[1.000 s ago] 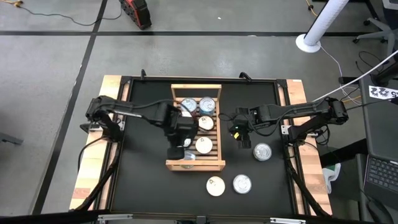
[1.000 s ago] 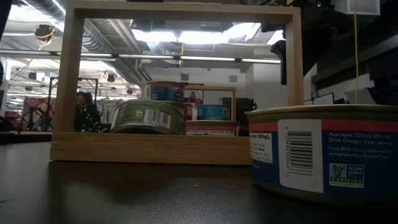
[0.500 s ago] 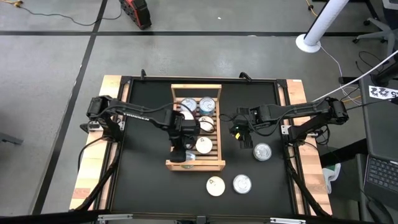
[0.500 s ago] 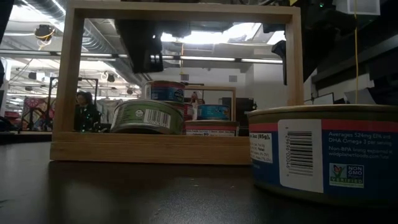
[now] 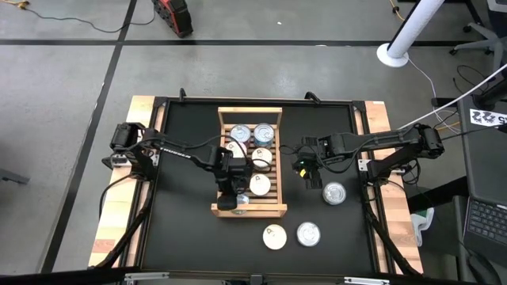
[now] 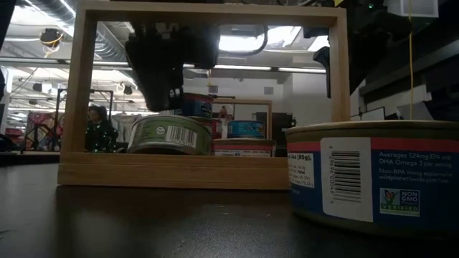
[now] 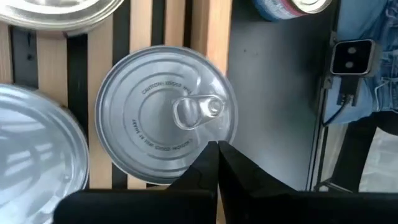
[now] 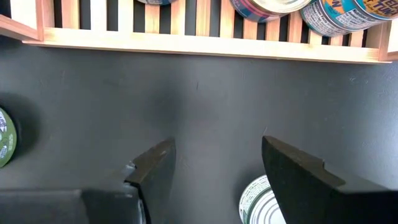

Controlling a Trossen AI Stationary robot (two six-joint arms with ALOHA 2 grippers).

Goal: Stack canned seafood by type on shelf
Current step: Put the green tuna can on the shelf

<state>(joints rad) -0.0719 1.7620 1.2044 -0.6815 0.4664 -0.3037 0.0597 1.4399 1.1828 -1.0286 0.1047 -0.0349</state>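
A: Wooden slatted shelf sat mid-table on the black mat, holding round tins. Left gripper hung over its near end, fingers pressed together, holding nothing, tips just above a silver pull-tab tin.

B: Any legible print?

A: Embossed ring text on that lid, too small to read. Low view gave more: the foreground blue-labelled tin read "Averages 524mg EPA and DHA Omega 3 per serving", "Non-BPA", a "NON GMO Project VERIFIED" badge and a barcode. Inside the frame, a green-labelled tin showed a barcode as well.

B: Right arm?

A: Right gripper waited over bare mat just beside the shelf's right rail, fingers spread wide, empty.

B: What did the high view add?

A: Three loose tins off the shelf: one silver-lidded tin near the right gripper, a cream-lidded tin and another silver tin side by side toward the front edge. Low view alone showed stacking: a blue tin perched on another behind the green one.

B: Textures?

A: Lids were ridged metal; slats pale, smooth, evenly gapped.
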